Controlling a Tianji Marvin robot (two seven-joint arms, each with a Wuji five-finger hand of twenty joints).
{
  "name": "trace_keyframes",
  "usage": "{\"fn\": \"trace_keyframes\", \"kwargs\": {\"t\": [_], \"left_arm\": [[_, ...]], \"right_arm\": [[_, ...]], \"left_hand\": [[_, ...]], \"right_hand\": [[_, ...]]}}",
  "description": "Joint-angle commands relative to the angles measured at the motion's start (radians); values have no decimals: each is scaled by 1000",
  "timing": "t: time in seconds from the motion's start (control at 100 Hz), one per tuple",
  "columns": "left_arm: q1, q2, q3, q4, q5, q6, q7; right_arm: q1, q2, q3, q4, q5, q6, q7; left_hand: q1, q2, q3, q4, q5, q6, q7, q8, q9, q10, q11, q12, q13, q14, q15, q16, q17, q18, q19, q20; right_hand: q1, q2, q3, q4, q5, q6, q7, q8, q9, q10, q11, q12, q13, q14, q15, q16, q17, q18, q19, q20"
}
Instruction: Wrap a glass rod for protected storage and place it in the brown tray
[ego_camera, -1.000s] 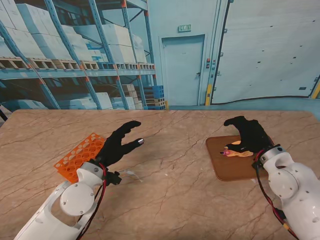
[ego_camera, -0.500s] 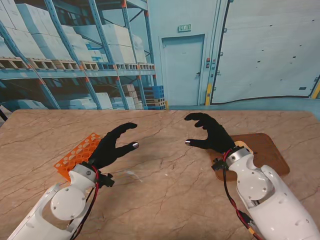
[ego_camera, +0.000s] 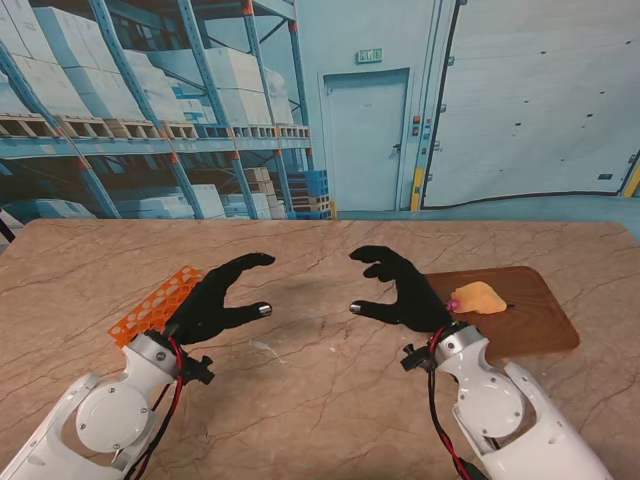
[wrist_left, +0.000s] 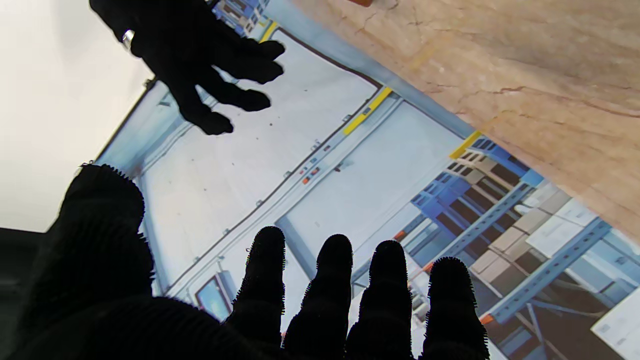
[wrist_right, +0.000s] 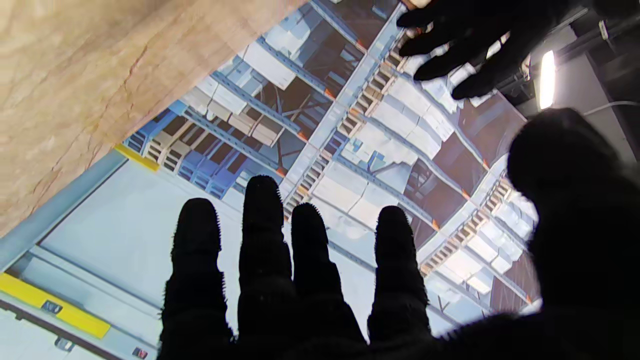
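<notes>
Left hand (ego_camera: 215, 305): was seen raised over the table (ego_camera: 320, 400), fingers spread and curled, thumb held apart from the rest; nothing was held and nothing was touched. In the left wrist view the fingers (wrist_left: 330, 295) were seen fanned with gaps between them.

Right hand (ego_camera: 400, 290): was seen spread likewise, palm turned toward the left hand, thumb tip set apart from the curled fingers; nothing was gripped. In the right wrist view four separated fingers (wrist_right: 260, 240) were seen, with the other hand visible beyond them.

Brown tray (ego_camera: 530, 325): was seen flat on the table, just beside the right hand, on its right.

Wrapped bundle (ego_camera: 477, 298): a yellowish wrapping with a small pink spot at one end was noted lying inside the brown tray, at the tray's end nearest the right hand; it was not touched by either hand. The glass rod itself could not be made out within it.

Orange rack (ego_camera: 155, 305): was seen on the table far to the left of the brown tray, just beside the left hand, partly hidden by it.
</notes>
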Motion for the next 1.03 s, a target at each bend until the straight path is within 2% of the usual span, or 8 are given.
{"fn": "trace_keyframes", "kwargs": {"t": [0.0, 0.31, 0.74, 1.02], "left_arm": [[10, -1, -5, -4, 1, -7, 9], [17, 12, -34, -1, 7, -78, -33], [17, 40, -50, -17, -15, -49, -162], [35, 38, -54, -38, -13, -27, -157]], "right_arm": [[-15, 1, -8, -14, -8, -11, 16], [-54, 6, 4, -62, 4, -71, 28], [-98, 6, 44, -104, -31, -122, 1], [-91, 7, 29, -108, -33, -103, 8]], "left_hand": [[26, -28, 7, -40, 22, 3, -33, 8, 25, 3, -27, -20, 14, -4, -22, -14, 6, 9, -28, -14], [14, -37, 39, -44, 35, 9, -46, 8, 47, 15, -44, -22, 27, 5, -30, -19, 48, 26, -129, 15], [15, -34, 41, -45, 53, 12, -66, 3, 63, 26, -64, -26, 35, 19, -36, -24, 93, 43, -195, 55], [21, -28, 35, -45, 66, 14, -74, 3, 75, 30, -68, -24, 40, 23, -35, -24, 100, 47, -207, 72]], "right_hand": [[-46, 20, -15, 16, 17, 3, -12, -2, 5, -12, -19, 0, 16, -22, -9, 6, 1, -25, -29, 24], [-60, 21, -9, 16, 34, 23, -22, 4, 44, -16, -18, 10, 38, -27, 3, 19, 8, -19, -29, 40], [-72, 21, -1, 16, 43, 25, -31, 13, 49, -17, -24, 20, 40, -30, 4, 26, 11, -21, -28, 56], [-74, 20, 3, 16, 49, 27, -33, 19, 48, -16, -29, 23, 39, -28, 2, 27, 9, -20, -29, 61]]}}
